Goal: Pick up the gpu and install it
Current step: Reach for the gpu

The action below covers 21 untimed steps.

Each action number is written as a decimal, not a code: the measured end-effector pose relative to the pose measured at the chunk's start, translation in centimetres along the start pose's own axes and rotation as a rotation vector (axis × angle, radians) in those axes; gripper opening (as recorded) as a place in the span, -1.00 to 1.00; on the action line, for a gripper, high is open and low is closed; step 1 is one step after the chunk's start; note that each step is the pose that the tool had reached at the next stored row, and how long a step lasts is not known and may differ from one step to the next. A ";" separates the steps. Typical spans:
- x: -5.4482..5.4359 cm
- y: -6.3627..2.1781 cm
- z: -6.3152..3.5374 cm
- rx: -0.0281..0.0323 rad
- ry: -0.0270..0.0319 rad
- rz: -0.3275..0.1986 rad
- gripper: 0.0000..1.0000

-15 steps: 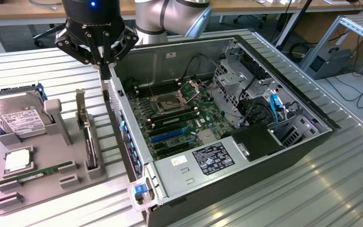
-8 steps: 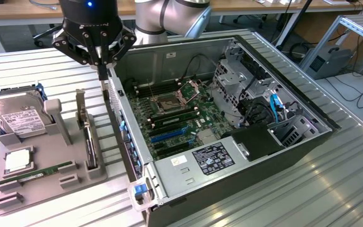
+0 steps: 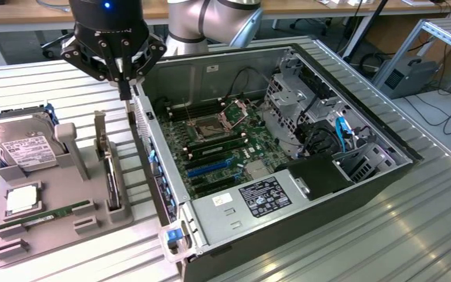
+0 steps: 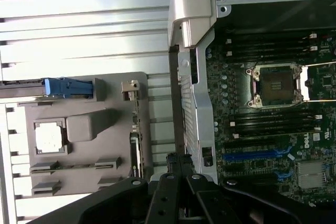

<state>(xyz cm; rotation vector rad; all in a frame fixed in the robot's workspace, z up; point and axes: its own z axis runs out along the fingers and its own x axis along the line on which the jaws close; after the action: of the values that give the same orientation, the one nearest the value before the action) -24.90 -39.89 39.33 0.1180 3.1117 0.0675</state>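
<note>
The gpu (image 3: 111, 173) stands on edge in a slot of the grey holder tray (image 3: 61, 235), its silver end bracket (image 3: 100, 126) pointing up. In the wrist view the gpu (image 4: 135, 142) appears edge-on as a thin strip beside the case wall. My gripper (image 3: 125, 94) hangs shut with nothing in it, above the gap between the gpu and the rear wall of the open computer case (image 3: 162, 194). Its black fingers (image 4: 169, 182) meet over that wall. The motherboard (image 3: 218, 147) lies exposed inside, with a blue card slot (image 3: 209, 168), the same blue card slot (image 4: 254, 156) in the wrist view.
On the holder tray are a hard drive (image 3: 22, 147), a square processor (image 3: 23, 201) and a thin memory stick (image 3: 45, 214). A drive cage and cables (image 3: 312, 117) fill the case's far side. Slatted metal table (image 3: 382, 235) lies around.
</note>
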 end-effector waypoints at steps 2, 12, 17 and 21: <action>0.1 -0.01 0.00 -0.0001 -0.0001 0.000 -0.79; 0.7 -0.05 -0.02 -0.0001 -0.0001 0.000 -0.79; 1.0 -0.08 -0.03 0.0000 0.0000 0.000 -0.79; 1.3 -0.09 -0.03 -0.0001 -0.0001 0.000 -0.79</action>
<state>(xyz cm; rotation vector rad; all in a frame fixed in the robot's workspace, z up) -26.17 -39.89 39.33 0.1180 3.1116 0.0677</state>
